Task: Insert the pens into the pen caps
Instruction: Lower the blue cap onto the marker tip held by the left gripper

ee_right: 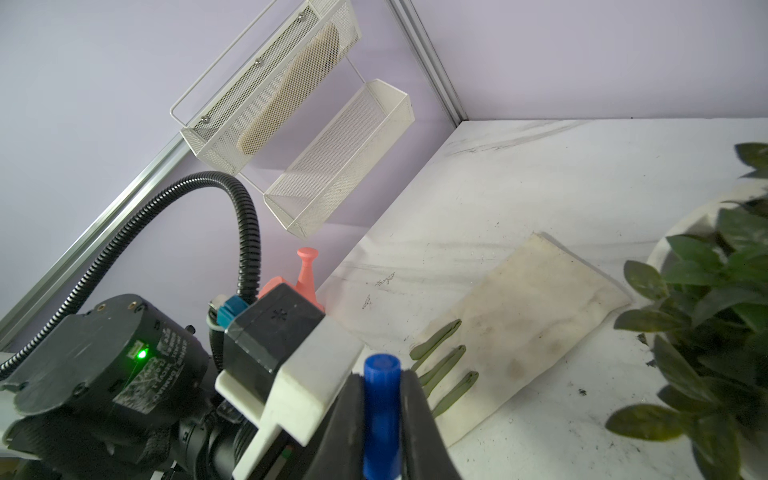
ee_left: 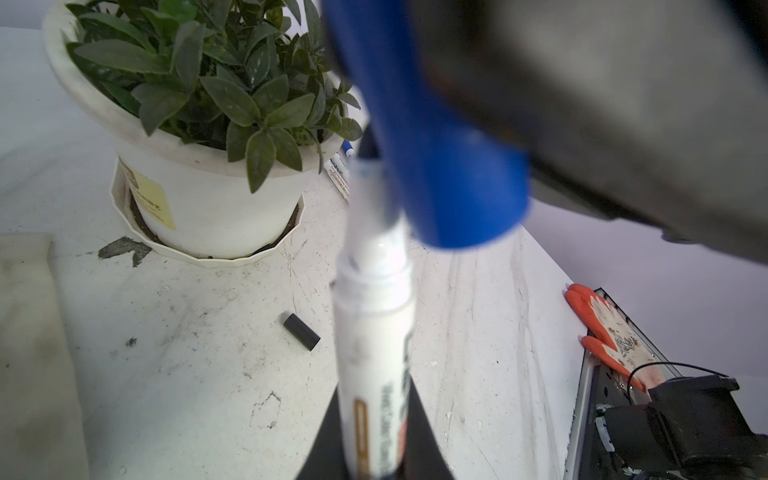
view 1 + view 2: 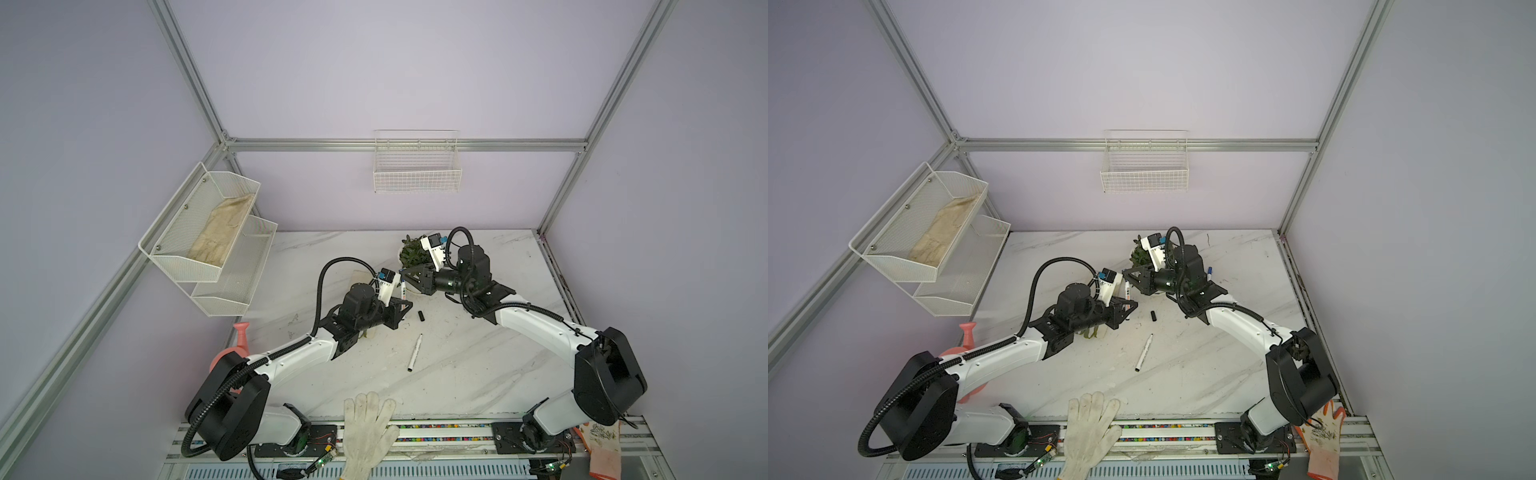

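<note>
At the centre of a top view, the left hand (image 3: 404, 306) is closed on a slim white-barrelled marker pen (image 2: 374, 353); the right hand (image 3: 405, 275) is closed on a short blue plastic cap (image 1: 381, 411).

Nothing reads clearly: print on the pen (image 2: 376, 332) and on the sticker (image 2: 151, 199) of the pot (image 2: 220, 208) seems blurred.

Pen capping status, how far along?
Done: nothing certain. The far pen near the plant pot shows blue at one end; capped or not, cannot tell. In hand: the gripped pen sits in the left end effector, the blue cap in the right end effector, by its tip, not seated. Left: the loose pen and the black cap lie apart on the table.
</note>
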Controlling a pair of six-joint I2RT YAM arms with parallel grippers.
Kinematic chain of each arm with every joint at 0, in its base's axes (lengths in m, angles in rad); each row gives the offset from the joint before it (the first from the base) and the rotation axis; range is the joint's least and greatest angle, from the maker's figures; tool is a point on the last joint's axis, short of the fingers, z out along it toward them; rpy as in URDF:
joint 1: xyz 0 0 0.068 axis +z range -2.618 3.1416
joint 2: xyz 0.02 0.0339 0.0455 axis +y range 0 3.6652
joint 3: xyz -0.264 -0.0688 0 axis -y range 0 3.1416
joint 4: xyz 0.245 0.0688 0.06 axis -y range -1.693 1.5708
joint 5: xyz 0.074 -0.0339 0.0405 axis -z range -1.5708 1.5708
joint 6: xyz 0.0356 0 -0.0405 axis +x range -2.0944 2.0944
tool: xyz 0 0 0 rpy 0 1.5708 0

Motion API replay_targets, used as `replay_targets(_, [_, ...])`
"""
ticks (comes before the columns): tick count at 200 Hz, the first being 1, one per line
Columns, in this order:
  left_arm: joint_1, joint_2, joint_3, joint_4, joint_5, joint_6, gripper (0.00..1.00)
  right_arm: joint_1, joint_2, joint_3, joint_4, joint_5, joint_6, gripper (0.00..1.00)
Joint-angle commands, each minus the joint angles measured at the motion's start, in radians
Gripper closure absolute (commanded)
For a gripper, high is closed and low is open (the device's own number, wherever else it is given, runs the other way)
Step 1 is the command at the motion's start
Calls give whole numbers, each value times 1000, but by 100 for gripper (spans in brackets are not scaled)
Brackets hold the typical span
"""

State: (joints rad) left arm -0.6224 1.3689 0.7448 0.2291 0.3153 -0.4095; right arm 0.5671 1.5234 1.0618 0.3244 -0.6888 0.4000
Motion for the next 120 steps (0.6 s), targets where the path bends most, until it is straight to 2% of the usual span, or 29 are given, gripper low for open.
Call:
replay_targets(1, [1,7,93,67,40,-14,100,-20,-10,12,31,-3,12,100])
replay_targets(120, [2,13,91,83,50,-17,100,-31,41,19,62,-67,49,100])
